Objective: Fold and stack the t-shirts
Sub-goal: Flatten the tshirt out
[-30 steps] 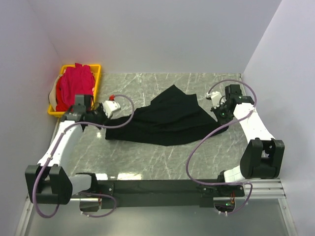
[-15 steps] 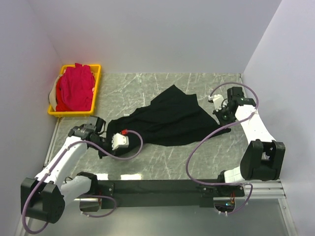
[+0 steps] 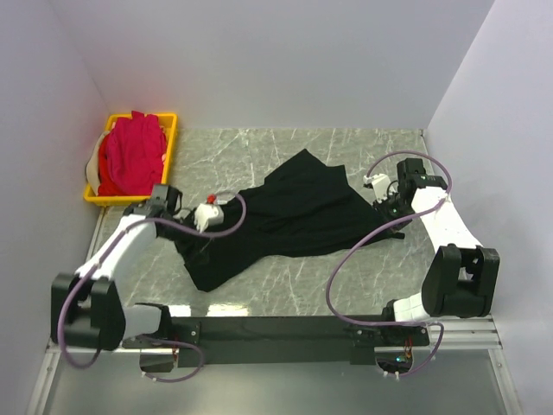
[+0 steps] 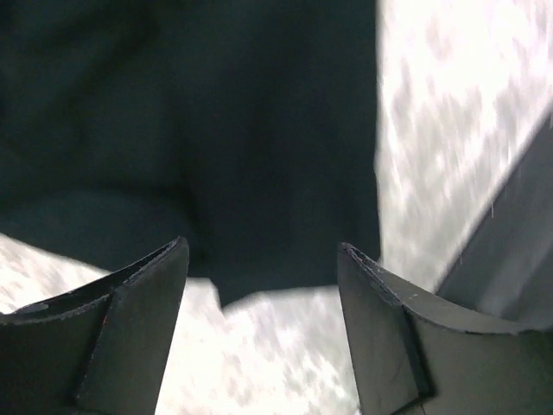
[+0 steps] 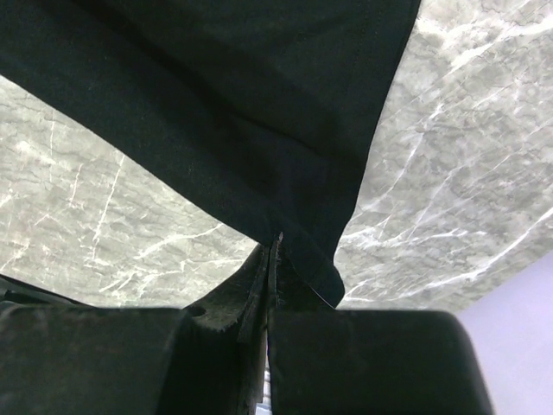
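A large black t-shirt [image 3: 294, 212] lies loosely spread across the middle of the marble table, one end trailing toward the near left. My left gripper [image 3: 200, 230] hovers over that trailing end. In the left wrist view it [image 4: 263, 252] is open, its fingers [image 4: 143, 290] wide apart, with a black cloth corner [image 4: 259, 173] just beyond the tips and bare marble between them. My right gripper [image 3: 386, 206] is at the shirt's right end. The right wrist view shows it [image 5: 275, 244] shut on the shirt's edge [image 5: 259, 112]. Magenta-pink t-shirts [image 3: 130, 156] are piled in the crate.
The yellow plastic crate [image 3: 170, 138] stands at the far left corner against the left wall. Pale walls close in the table on the left, back and right. The black rail [image 3: 276, 328] with the arm bases runs along the near edge.
The left gripper dragged the shirt's left end toward the near edge, then opened and let it go, moving back a little. The right gripper stays shut on the shirt, barely shifted.
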`<action>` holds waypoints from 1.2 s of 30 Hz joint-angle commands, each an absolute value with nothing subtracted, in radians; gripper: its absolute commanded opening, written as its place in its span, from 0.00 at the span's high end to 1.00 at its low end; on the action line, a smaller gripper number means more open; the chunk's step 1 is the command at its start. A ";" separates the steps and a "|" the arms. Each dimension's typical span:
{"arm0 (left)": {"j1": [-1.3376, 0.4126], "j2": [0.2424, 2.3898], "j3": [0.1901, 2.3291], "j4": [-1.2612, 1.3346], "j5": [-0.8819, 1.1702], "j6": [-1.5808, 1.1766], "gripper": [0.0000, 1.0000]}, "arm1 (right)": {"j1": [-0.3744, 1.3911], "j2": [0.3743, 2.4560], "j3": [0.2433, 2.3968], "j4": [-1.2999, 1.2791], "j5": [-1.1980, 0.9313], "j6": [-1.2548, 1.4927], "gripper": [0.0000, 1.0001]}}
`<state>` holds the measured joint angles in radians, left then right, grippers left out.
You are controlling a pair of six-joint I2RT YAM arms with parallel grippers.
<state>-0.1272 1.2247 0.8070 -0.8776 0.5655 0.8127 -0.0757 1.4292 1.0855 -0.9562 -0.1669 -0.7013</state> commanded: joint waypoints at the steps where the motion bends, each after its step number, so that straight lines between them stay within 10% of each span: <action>1: -0.130 1.310 0.894 -0.711 0.676 0.606 0.25 | -0.081 1.427 1.075 -0.957 -0.178 -0.710 1.00; 31: -0.215 1.684 0.931 -0.660 0.634 0.477 0.31 | -0.083 1.445 1.106 -0.965 -0.184 -0.710 1.00; 36: -0.218 1.660 0.943 -0.699 0.676 0.514 0.48 | -0.083 1.444 1.111 -0.969 -0.183 -0.709 1.00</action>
